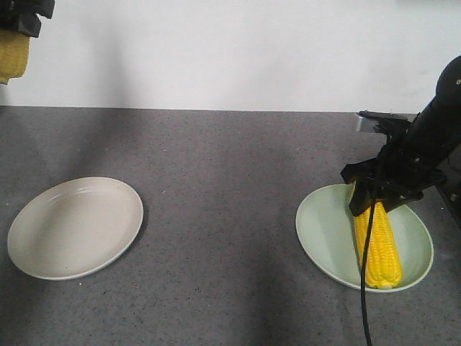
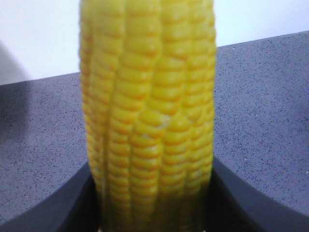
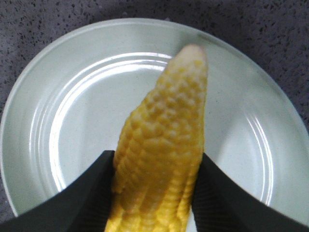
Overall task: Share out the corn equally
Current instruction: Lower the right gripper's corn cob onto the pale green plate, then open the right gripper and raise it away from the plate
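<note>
In the front view, nearest the camera at the lower right of the frame, a pale green plate [image 1: 324, 231] is seen on the speckled grey table [image 1: 216, 180]. One corn cob [image 1: 377, 249] is laid across the right half of this plate, one end near the plate's front rim and the other end caught in the right tool [image 1: 378, 193], which is closed on the cob from both sides. In the right wrist view the same cob [image 3: 161, 145] is shown between the two dark fingers [image 3: 87, 193], its pale tip near the rim of the green plate [image 3: 67, 111]. A black cable [image 1: 366, 288] is seen hanging from the right tool across the cob and plate.

At the lower left of the front view a cream plate [image 1: 72, 231] is set on the table, well apart from the green one, with no corn on it.

Farther back, in the upper left corner, the left tool [image 1: 25, 25] is held high above the table, with a second corn cob [image 1: 13, 58] gripped in it. In the left wrist view this cob [image 2: 149, 121] is clamped between the dark fingers [image 2: 241, 198], over the table [image 2: 43, 125] and before a white wall [image 2: 34, 34].
</note>
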### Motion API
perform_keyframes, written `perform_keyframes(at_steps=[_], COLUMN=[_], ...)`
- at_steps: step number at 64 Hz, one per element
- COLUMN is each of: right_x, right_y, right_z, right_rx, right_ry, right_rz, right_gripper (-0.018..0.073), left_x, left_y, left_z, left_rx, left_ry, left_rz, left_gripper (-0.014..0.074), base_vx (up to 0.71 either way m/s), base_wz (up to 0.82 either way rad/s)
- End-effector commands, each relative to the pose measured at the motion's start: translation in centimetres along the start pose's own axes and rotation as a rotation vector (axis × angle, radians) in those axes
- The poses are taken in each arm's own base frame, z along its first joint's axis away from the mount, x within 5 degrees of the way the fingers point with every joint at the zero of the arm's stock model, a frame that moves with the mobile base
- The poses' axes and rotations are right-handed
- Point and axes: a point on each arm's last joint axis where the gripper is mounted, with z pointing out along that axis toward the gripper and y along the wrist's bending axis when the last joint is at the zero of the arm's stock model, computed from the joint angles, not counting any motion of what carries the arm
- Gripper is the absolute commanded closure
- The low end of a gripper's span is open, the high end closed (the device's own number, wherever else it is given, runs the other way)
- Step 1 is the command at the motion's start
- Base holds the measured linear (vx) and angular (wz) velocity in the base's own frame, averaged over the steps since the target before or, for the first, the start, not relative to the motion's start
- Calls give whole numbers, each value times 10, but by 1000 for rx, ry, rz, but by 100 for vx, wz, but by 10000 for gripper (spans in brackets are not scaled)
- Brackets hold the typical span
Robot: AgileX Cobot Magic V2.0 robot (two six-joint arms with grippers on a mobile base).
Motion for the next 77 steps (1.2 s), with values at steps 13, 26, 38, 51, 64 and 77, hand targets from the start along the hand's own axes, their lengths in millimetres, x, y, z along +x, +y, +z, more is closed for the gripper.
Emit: perform_keyframes(at_steps=[13, 26, 38, 51, 64, 77], right_x=[4, 3, -2, 2, 11, 19], right_y=[8, 9, 17, 35, 41, 46], right_z=[-22, -26, -64, -127, -166, -177], right_rx=[-18, -18, 12, 59, 146, 157], right_ry=[-32, -35, -156, -356, -496, -519], right_rz=[-22, -28, -62, -119, -133, -161], right_gripper=[114, 92, 93, 97, 211, 572], left_x=[-8, -8, -8, -8, -8, -8], left_y=[2, 2, 2, 2, 2, 2], left_z=[-27, -27, -27, -27, -27, -27], left_rx=[-6, -6, -6, -6, -6, -6], left_ry=[-120, -120, -120, -120, -120, -120], left_rz=[-15, -15, -15, -15, -15, -15], left_gripper=[602, 602, 602, 602, 602, 602], base_vx=[0, 0, 0, 0, 0, 0], base_wz=[0, 0, 0, 0, 0, 0])
